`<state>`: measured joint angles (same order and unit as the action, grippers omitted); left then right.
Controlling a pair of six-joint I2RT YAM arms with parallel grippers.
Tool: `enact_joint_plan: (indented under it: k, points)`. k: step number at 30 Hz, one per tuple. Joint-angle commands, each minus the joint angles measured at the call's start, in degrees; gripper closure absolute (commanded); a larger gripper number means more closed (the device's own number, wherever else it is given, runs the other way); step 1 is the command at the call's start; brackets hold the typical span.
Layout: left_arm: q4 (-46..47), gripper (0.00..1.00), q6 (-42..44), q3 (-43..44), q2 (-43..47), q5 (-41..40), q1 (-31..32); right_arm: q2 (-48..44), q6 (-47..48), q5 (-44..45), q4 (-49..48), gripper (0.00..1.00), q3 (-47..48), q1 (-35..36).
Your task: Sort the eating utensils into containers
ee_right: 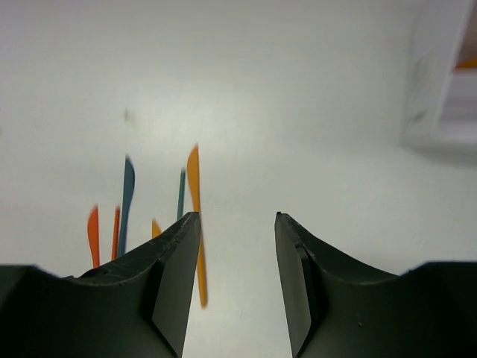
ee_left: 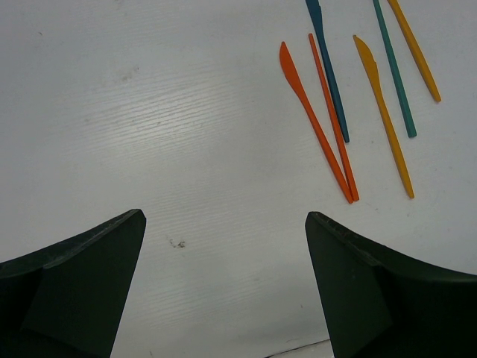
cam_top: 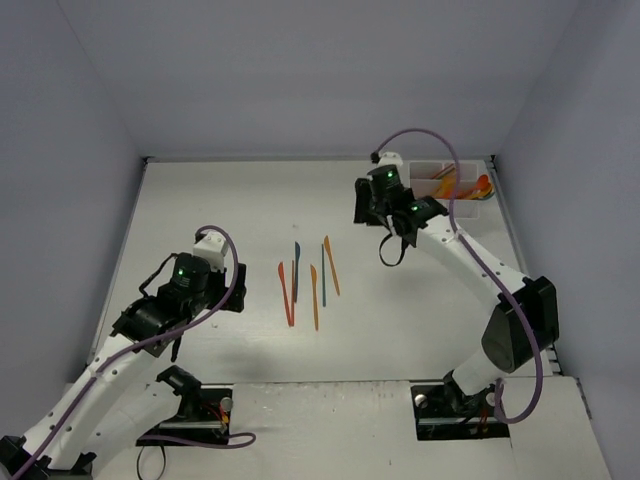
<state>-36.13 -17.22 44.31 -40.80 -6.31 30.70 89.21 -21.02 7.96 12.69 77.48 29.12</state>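
Note:
Several utensils lie side by side mid-table: an orange-red knife (cam_top: 287, 296), a blue knife (cam_top: 296, 268), an orange knife (cam_top: 314, 298), a teal handle (cam_top: 323, 275) and an orange one (cam_top: 331, 265). The left wrist view shows them at the upper right, led by the orange-red knife (ee_left: 313, 119). My left gripper (cam_top: 226, 285) (ee_left: 225, 215) is open and empty above bare table, left of them. My right gripper (cam_top: 392, 252) (ee_right: 237, 216) is open and empty, right of the utensils. The white tray (cam_top: 428, 168) at the back right holds orange utensils (cam_top: 470, 187).
The tray's wall (ee_right: 440, 82) shows blurred at the upper right of the right wrist view. The enclosure walls ring the table. The table's front seam (ee_left: 320, 347) lies well clear of my left gripper.

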Motion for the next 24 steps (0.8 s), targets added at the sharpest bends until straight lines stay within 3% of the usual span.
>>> enact_joint_plan:
  k: [1, 10, 24]
  points:
    - [2.2, 0.13, -0.49, 1.83, -0.6, -0.23, 0.33, -0.6, -8.05, -2.93, 6.98, 0.58, -5.27, 7.68]
    - [2.2, 0.13, -0.53, 1.83, -0.53, -0.2, 0.41, 8.37, -16.01, -0.98, 7.06, 0.6, -5.76, 16.03]
    - [2.04, 0.13, -0.53, 1.74, 0.61, -0.55, 0.42, 20.95, -17.84, -0.93, 7.0, 0.7, 0.2, 17.48]
